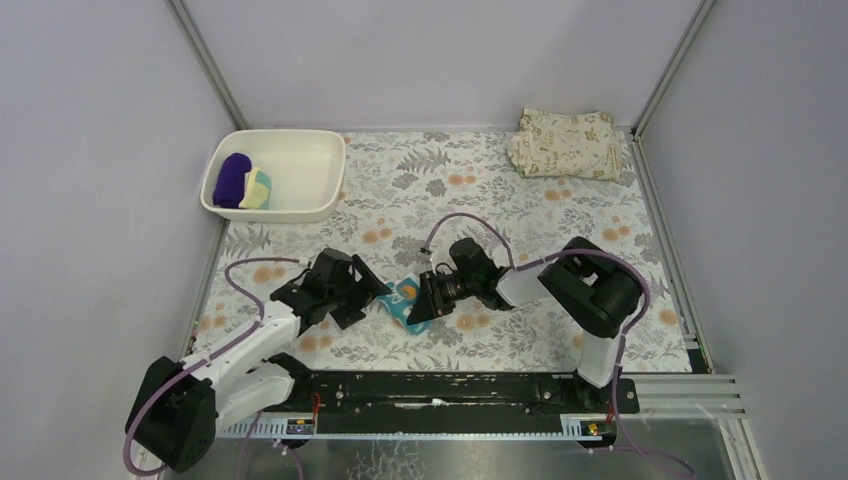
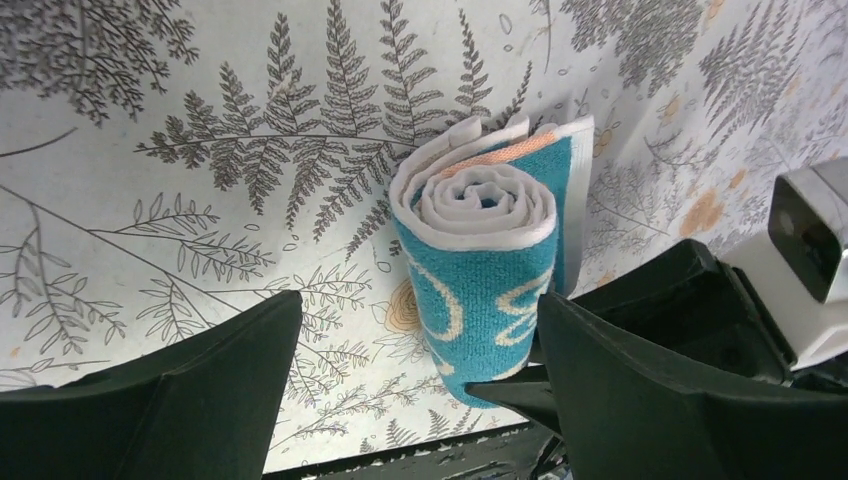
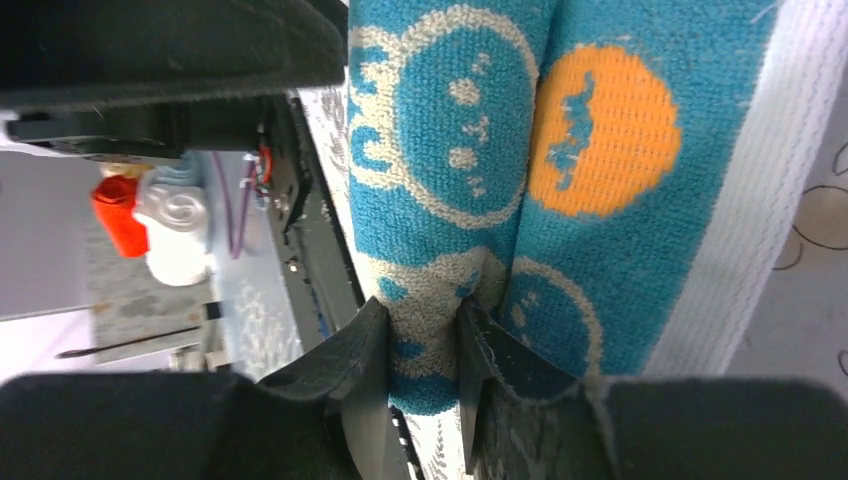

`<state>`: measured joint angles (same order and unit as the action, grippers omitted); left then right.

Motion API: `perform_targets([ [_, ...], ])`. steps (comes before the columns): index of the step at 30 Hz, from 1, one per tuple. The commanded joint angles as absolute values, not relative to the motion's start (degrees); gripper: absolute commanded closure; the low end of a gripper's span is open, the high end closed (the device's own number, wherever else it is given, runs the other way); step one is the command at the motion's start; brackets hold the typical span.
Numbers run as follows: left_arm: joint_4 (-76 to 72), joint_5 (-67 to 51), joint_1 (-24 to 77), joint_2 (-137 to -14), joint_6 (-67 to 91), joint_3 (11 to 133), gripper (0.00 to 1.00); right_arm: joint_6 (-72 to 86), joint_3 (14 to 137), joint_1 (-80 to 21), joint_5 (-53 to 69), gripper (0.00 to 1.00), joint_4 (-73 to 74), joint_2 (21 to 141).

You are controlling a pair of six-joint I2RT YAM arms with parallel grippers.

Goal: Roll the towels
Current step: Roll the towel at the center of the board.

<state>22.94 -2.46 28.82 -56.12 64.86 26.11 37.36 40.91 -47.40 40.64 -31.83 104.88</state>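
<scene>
Mid-table, the rolled teal towel with white swirls (image 1: pixel 405 303) is pinched at a fold by the right gripper (image 3: pixel 420 325); the left gripper (image 1: pixel 374 297) is spread wide at its end. Farther back, a dark purple towel (image 1: pixel 232 178) and a pale yellow towel (image 1: pixel 258 187) are seen in a white plastic tub (image 1: pixel 318 200)

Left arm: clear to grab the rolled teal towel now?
Probably yes: the left gripper is open, the rolled teal towel sits just ahead between its fingers; the right gripper pinches it from the opposite side.
</scene>
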Motion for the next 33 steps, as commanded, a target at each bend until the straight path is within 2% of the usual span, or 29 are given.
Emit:
perform_targets([
  [1, 15.3, -6.3, 28.6, -59.2, 65.2, 25.1, 0.13, 44.8, 37.9, -46.3, 48.5, 0.91, -32.2, 112.0],
  [6, 9.9, -7.6, 28.9, -64.1, 66.2, 25.4, 0.14, 50.5, 36.6, -44.4, 51.4, 0.90, -39.5, 116.3],
  [8, 9.8, -7.2, 28.9, -66.0, 66.3, 25.4, 0.19, 50.9, 36.6, -44.0, 51.3, 0.90, -39.7, 116.6],
  [10, 10.1, -6.9, 28.9, -68.0, 66.9, 24.8, 0.28, 50.4, 36.8, -43.9, 50.6, 0.89, -38.3, 115.8],
  [11, 10.0, -6.8, 28.9, -68.9, 67.1, 24.4, 0.35, 49.0, 37.4, -43.9, 49.8, 0.88, -36.2, 115.0],
  [12, 10.1, -6.6, 28.9, -69.7, 67.4, 24.0, 0.46, 47.3, 38.2, -43.9, 48.7, 0.88, -32.9, 114.0],
  [16, 10.9, -6.1, 28.9, -72.5, 67.5, 23.2, 0.61, 38.6, 42.1, -44.0, 42.6, 0.79, -16.9, 108.5],
  [21, 13.2, -4.7, 28.9, -74.1, 66.4, 24.4, 0.63, 28.5, 46.3, -45.5, 30.5, 0.58, -1.8, 97.9],
  [27, 15.1, -3.9, 28.9, -74.3, 66.0, 25.2, 0.64, 19.4, 52.7, -54.2, 7.6, 0.45, 12.8, 87.0],
  [33, 15.4, -4.0, 28.9, -74.6, 65.5, 25.6, 0.64, 12.7, 55.5, -64.7, -7.5, 0.34, 13.2, 83.8],
])
